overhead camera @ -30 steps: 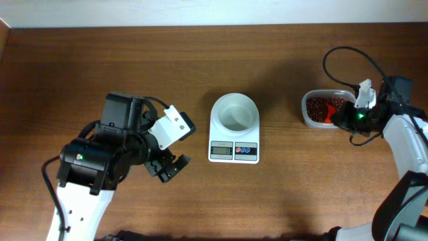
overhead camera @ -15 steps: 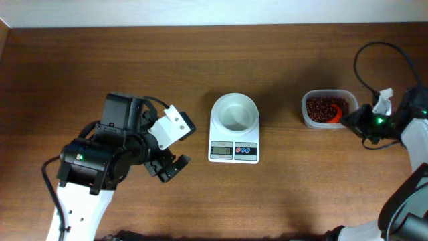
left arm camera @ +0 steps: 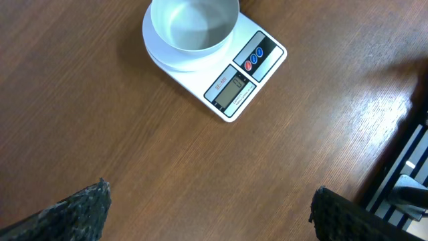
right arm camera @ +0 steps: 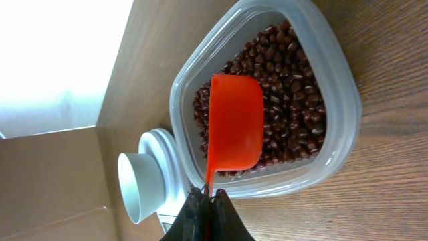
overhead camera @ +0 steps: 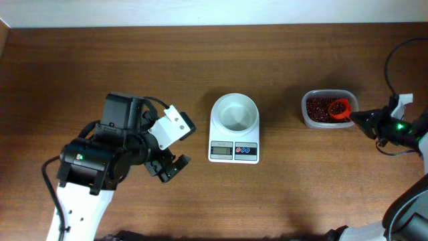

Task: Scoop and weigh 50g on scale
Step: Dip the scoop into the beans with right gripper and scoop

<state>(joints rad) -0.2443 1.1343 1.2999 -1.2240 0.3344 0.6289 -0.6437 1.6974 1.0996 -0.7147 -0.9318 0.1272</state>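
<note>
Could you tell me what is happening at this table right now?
The right fingers are shut on the handle of the orange scoop, holding it over the red-brown beans in the clear tub. The bowl on the scale is empty. The left fingers hang open beside the scale, holding nothing.

The grey display (left arm camera: 231, 90) of the scale (left arm camera: 235, 67) shows 0.
</note>
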